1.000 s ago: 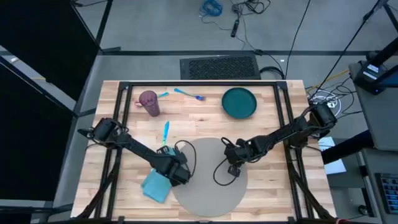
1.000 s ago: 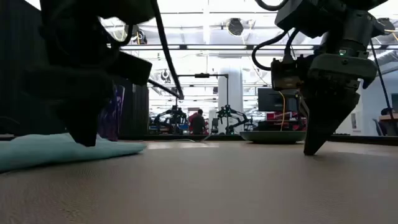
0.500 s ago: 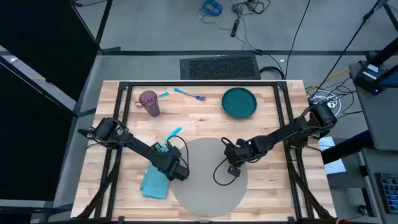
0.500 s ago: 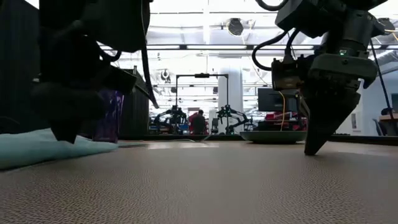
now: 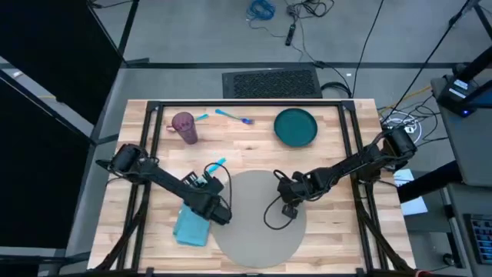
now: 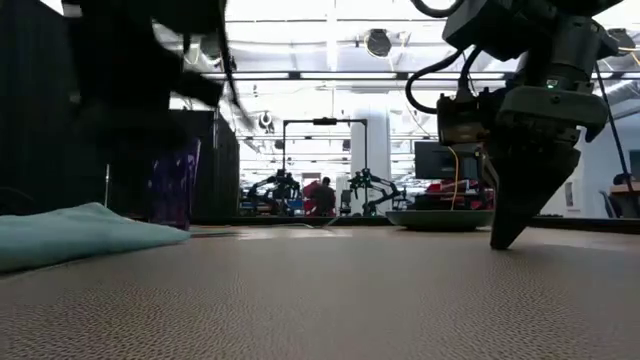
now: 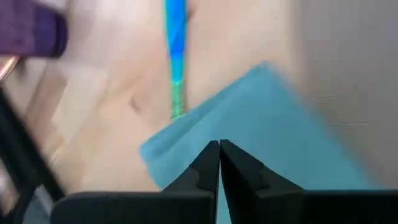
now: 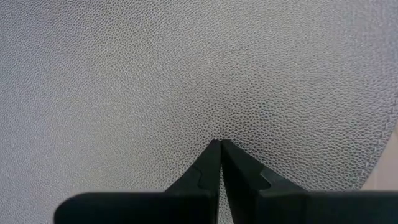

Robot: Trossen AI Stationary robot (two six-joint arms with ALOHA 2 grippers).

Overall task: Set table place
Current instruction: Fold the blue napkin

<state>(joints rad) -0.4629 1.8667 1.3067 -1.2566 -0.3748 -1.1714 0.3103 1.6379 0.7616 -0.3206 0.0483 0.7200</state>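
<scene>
Task barely begun. Grey placemat laid at the near middle of the wooden table, nothing on it but the right gripper, tips pressed together and resting on or just over the mat. Teal napkin set just beside the mat's left edge, left gripper lifted above it, fingers closed on nothing. Still waiting at the far side: teal plate, purple cup, two blue utensils; one more blue utensil near the left arm.
</scene>
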